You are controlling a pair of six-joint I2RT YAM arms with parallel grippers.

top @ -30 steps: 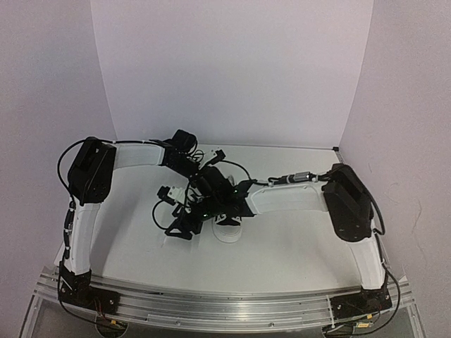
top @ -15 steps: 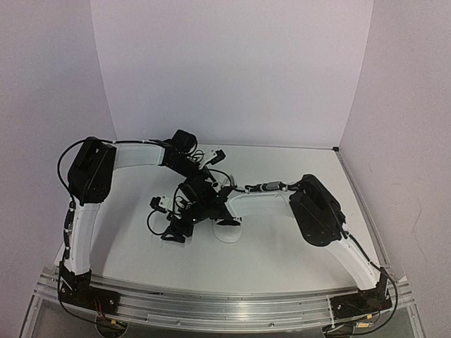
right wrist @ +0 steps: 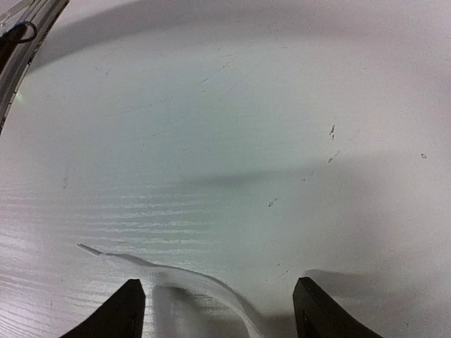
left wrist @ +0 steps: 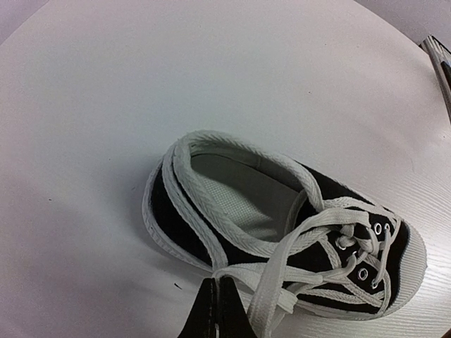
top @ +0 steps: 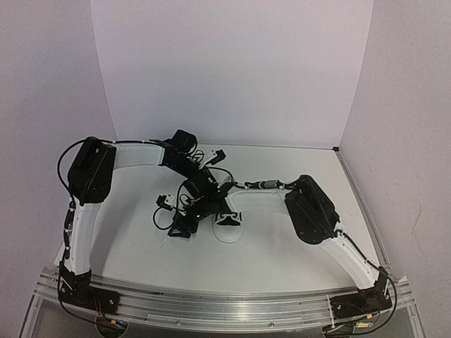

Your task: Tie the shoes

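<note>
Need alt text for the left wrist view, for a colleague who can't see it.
A small black sneaker with a white toe cap sits on the white table, toe toward lower right, its white laces untied. At the bottom edge the left gripper is closed, apparently pinching one of them.

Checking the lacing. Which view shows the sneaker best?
Left wrist: the whole sneaker shows, eyelets and laces clear. The top view shows only its toe; the right wrist shows just a lace end.
</note>
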